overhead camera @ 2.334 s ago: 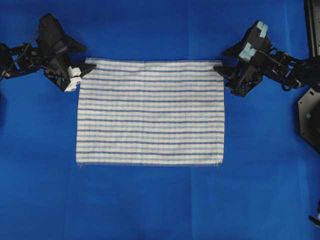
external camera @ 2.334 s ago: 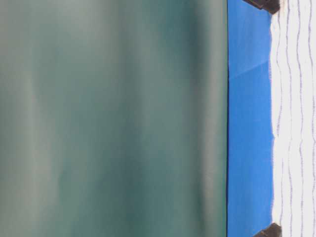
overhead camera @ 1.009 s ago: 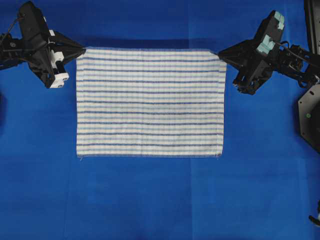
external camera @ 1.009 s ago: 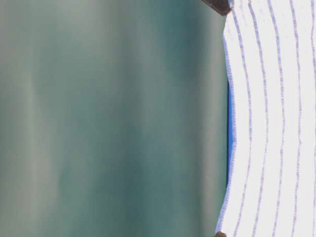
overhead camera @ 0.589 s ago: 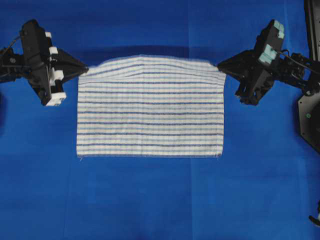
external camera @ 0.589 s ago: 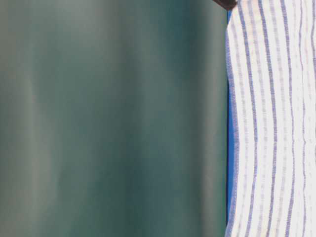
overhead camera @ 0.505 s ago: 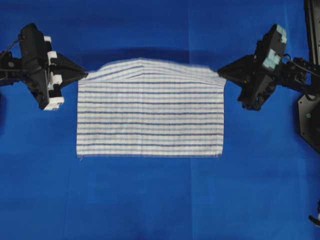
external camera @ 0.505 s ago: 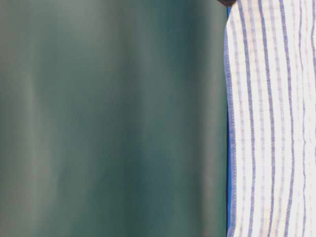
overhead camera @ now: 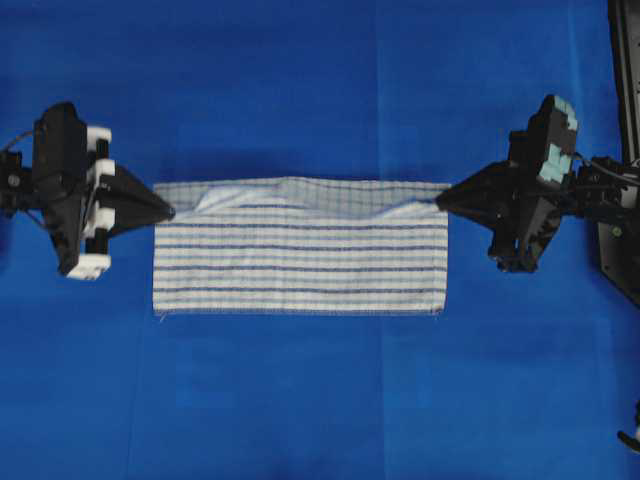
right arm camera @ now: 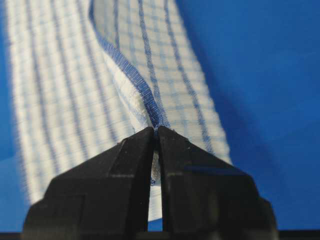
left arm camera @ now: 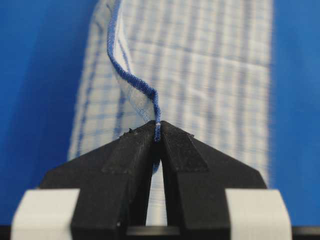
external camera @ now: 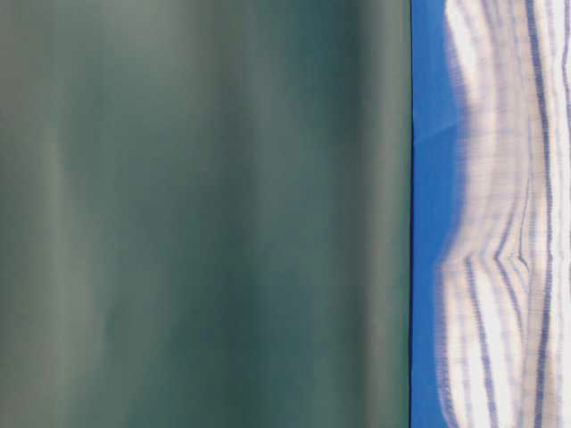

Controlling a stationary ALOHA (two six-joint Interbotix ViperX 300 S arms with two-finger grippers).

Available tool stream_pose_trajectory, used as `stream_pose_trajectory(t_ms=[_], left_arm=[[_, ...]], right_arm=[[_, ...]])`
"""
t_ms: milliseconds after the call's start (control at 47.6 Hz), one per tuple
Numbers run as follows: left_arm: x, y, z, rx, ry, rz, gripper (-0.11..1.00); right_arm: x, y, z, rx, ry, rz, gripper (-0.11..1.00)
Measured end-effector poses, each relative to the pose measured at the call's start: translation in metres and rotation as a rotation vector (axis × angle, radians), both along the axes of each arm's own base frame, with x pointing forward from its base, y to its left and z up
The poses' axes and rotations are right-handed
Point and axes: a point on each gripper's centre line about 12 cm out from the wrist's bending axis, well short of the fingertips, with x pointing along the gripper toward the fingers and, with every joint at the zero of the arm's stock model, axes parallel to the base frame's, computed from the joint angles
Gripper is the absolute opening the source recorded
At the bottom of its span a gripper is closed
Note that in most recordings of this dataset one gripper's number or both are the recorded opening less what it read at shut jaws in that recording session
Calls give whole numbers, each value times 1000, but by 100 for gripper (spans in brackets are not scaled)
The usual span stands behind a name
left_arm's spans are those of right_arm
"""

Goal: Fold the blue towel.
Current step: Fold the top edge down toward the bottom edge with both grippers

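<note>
My left gripper (overhead camera: 168, 212) and right gripper (overhead camera: 441, 201) each pinch a hemmed corner of the thin, checked blue towel (overhead camera: 300, 260), its raised half sagging over the flat half on the blue sheet (overhead camera: 300, 400).

White blue towel (overhead camera: 300, 255) with narrow dark-blue and light-blue stripes, faint check, dark-blue hem at fingertips. Solid blue table sheet (overhead camera: 320, 400) beneath. Black left gripper (overhead camera: 170, 212) with white blocks behind; black right gripper (overhead camera: 440, 201), pale teal blocks behind.
</note>
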Motion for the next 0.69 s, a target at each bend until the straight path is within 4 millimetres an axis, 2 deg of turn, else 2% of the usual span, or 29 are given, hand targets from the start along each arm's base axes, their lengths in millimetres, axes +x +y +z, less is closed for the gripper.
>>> stream_pose_trajectory(t_ms=[336, 694], left_arm=[[-1, -40, -2, -81, 18, -111, 2], [2, -52, -9, -82, 49, -151, 2]], right_arm=[[0, 34, -2, 61, -8, 73, -3], [11, 50, -18, 68, 72, 104, -3]])
